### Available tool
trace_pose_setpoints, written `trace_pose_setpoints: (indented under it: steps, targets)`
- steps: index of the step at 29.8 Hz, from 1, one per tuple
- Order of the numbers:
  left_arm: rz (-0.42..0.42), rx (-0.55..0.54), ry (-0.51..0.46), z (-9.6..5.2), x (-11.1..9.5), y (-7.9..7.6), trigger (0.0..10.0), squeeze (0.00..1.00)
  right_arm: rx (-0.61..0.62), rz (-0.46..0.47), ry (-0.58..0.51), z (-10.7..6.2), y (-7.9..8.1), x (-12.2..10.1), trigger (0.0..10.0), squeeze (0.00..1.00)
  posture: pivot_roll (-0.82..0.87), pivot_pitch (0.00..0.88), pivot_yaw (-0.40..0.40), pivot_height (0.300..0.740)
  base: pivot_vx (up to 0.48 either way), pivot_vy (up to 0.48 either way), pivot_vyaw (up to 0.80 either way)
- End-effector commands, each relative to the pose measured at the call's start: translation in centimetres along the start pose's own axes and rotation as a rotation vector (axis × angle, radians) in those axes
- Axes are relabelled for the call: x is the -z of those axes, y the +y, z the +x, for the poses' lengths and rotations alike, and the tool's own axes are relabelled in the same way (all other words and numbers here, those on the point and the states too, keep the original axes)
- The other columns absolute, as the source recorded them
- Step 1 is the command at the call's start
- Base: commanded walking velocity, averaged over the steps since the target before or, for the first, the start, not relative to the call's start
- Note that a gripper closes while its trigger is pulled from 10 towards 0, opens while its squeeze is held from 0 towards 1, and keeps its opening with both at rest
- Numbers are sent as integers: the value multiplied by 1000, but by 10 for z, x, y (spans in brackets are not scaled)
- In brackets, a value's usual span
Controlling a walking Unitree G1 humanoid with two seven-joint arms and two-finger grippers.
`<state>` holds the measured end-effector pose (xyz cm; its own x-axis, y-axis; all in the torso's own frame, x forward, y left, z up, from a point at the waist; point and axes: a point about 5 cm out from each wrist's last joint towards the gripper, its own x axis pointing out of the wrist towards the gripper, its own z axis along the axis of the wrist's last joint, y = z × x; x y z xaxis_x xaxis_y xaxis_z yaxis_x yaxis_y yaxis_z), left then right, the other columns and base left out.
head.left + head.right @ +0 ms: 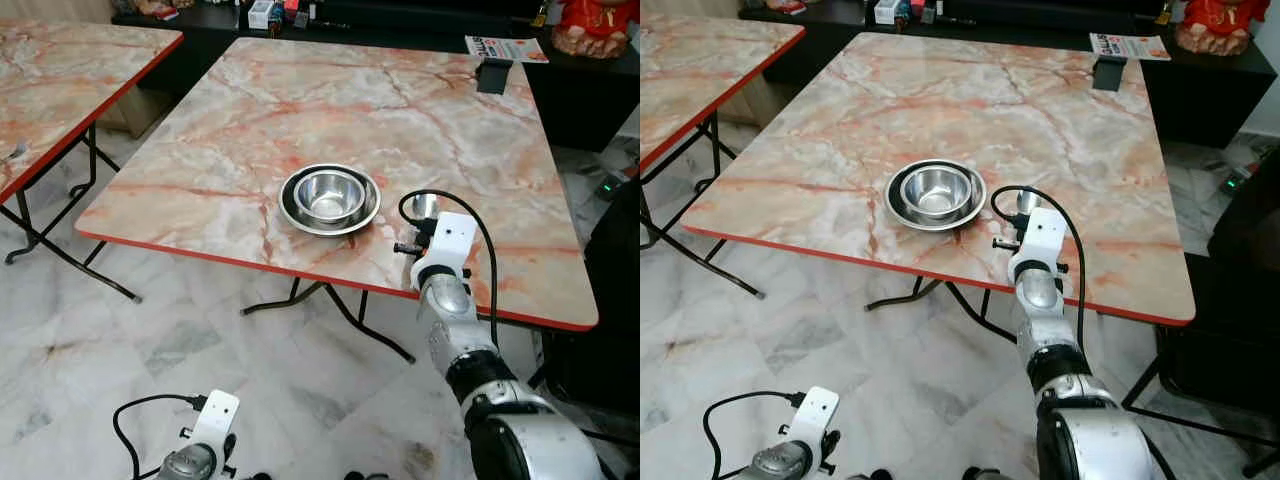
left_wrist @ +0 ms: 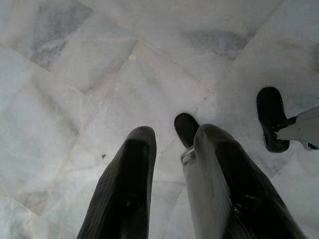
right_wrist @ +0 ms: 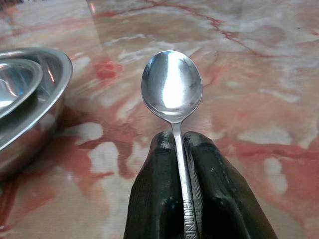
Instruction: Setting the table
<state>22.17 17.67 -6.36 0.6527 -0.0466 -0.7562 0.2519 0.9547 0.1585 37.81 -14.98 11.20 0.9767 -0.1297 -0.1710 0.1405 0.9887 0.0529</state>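
One large marble-patterned bench [image 1: 300, 110] with a red edge stood in front of the robot, and a second bench [image 1: 60, 70] of the same kind stood apart at its left. On the near part of the large bench there was already a steel plate [image 1: 296, 214] with a smaller steel bowl [image 1: 329, 195] sitting inside it, so this part of the setting looked finished.

The right arm reached over the near edge of the bench, just beside the plate on its right. The right pincer [image 3: 178, 142] had its two black fingers pressed together on the handle of a spoon [image 3: 172, 85], with the spoon's bowl pointing forward over the bench top, near the plate but not touching it. I judged that the spoon was not yet laid down, and that placing it beside the plate was the step left.

The left pincer [image 2: 172, 164] hung low over the white floor tiles [image 2: 99, 74], its fingers a little apart and holding nothing.
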Motion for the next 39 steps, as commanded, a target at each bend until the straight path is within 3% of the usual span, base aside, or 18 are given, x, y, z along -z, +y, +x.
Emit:
trace_pose_setpoints:
  steps: [1,16,39]
  targets:
    - [-32,-13,32,-1,9,1,10000,0,17,10,8,3,-4,-5,10000,0,-21,140,-40,740,0,0,0]
    - [-46,-24,12,-1,6,-1,10000,0,10,17,-33,5,-13,-9,10000,0,-24,140,-45,740,0,0,0]
    - [-43,-34,10,-1,4,3,10000,0,15,47,-40,2,-14,-1,10000,0,-31,138,-35,740,322,0,0]
